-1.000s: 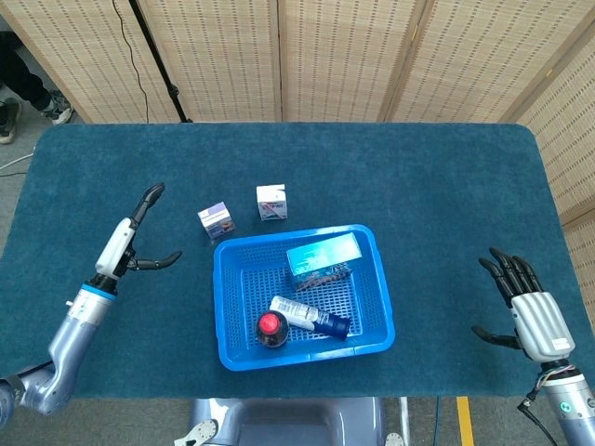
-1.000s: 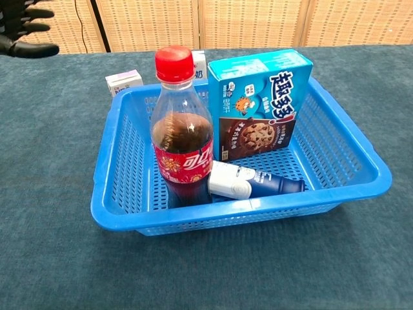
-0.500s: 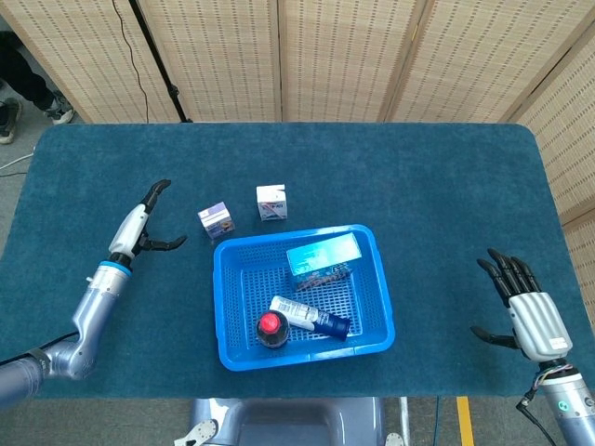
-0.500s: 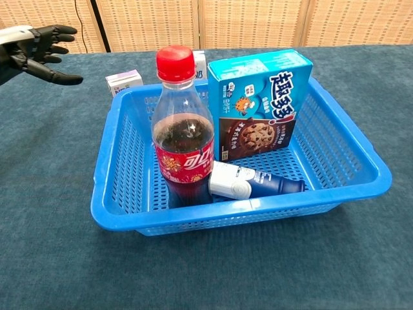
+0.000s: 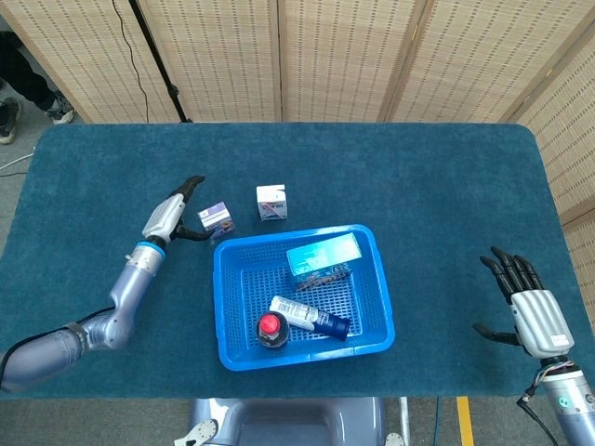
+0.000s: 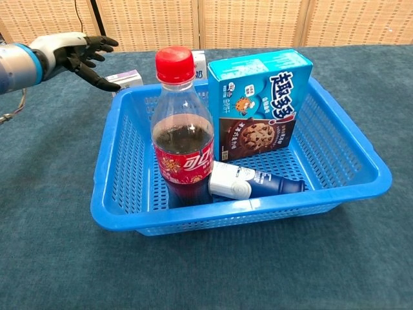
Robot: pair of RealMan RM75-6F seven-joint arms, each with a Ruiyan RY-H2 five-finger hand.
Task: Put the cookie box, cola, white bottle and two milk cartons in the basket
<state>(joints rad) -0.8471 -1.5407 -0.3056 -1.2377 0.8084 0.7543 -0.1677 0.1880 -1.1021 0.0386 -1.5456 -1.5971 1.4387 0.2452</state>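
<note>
- Two milk cartons: the nearer milk carton and the farther milk carton both stood on the counter just beyond the basket's back-left corner, outside it, a little apart from each other. These were the only task items not yet stowed.
- Left hand: empty, fingers spread, thumb reaching toward the nearer milk carton, at or just short of contact; which, the views did not settle. The pose suited a side grasp of that small box.
- Basket: blue, perforated, central on the counter, holding three items.
- Cookie box: stood on edge against the far wall, leaving floor space free.
- Cola: upright at the near-left, red cap up.
- White bottle: lay on its side on the basket floor, touching or just beside the cola's base.
- Right hand: empty, fingers apart, parked well apart from the basket at the counter's right edge, likely idle while the left worked.
</note>
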